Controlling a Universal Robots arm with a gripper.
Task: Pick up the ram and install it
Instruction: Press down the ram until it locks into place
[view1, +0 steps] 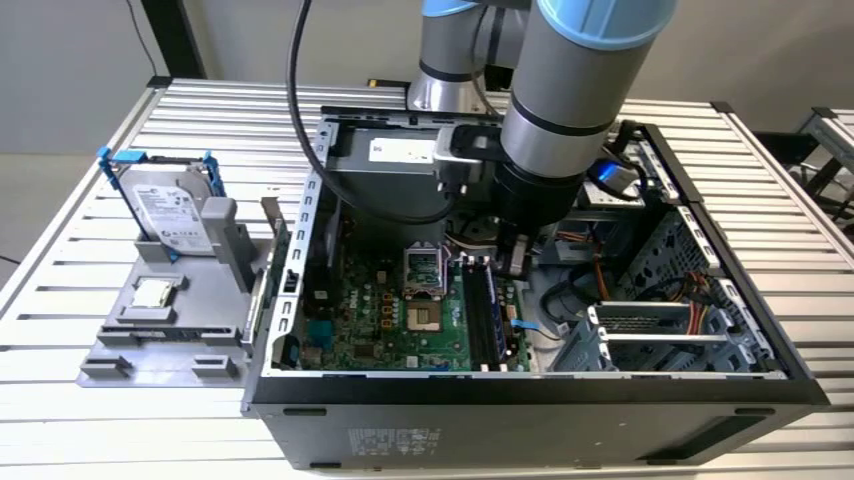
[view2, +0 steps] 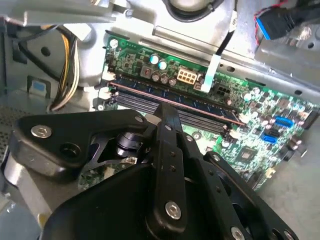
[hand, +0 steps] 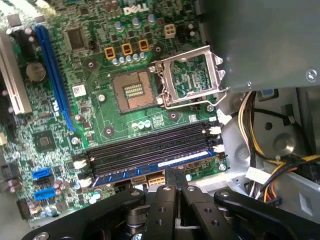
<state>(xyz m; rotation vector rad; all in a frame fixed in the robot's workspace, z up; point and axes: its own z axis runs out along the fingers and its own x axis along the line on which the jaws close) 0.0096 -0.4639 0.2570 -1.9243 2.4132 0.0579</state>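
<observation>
Already the ram sits along the outermost of the black memory slots, low in the middle of the first wrist view, its blue edge running from the white latch at one end to the white latch at the other. In the second wrist view it shows as a thin reddish-edged strip across the upper middle of the frame. The end effector stands right over the stick's midpoint, fingers pressed together, their tips on or just above its top edge; I cannot tell whether they touch. In the exterior view the arm reaches down into the open computer case on the worktop, at the centre of the frame.

The risks, as I judge them: a push off the stick's centre line could tip it and seat one end only. Whether the latches have closed is unclear, so the stick may be resting rather than locked. Extra force on a misaligned notch could flex the motherboard.
</observation>
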